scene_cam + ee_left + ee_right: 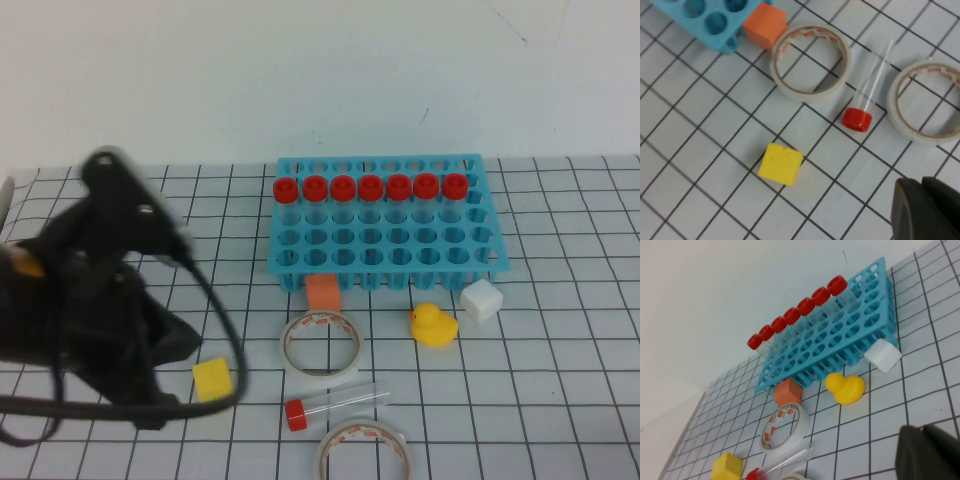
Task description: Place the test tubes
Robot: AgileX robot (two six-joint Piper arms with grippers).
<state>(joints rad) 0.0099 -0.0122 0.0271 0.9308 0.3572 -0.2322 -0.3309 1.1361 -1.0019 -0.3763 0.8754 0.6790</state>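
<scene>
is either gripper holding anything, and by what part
Nothing held. Left gripper, shut, above the table near the loose test tube; right gripper, shut, above the table too.

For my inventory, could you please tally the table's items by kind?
Test tubes: 8 (7 racked, 1 lying)
Tape rolls: 2
Cubes: 3
Duck: 1
Rack: 1
Total: 15
Left gripper, shut, hovers near the yellow cube; right gripper, shut, is right of the duck.

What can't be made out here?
Left gripper, shut above the table: only its tip shows, at the left wrist view's edge; it is blurred in the high view.
Right gripper, shut: cut off at the right wrist view's edge, absent from the high view.
Nearest tape roll: cut by the high view's bottom edge.
</scene>
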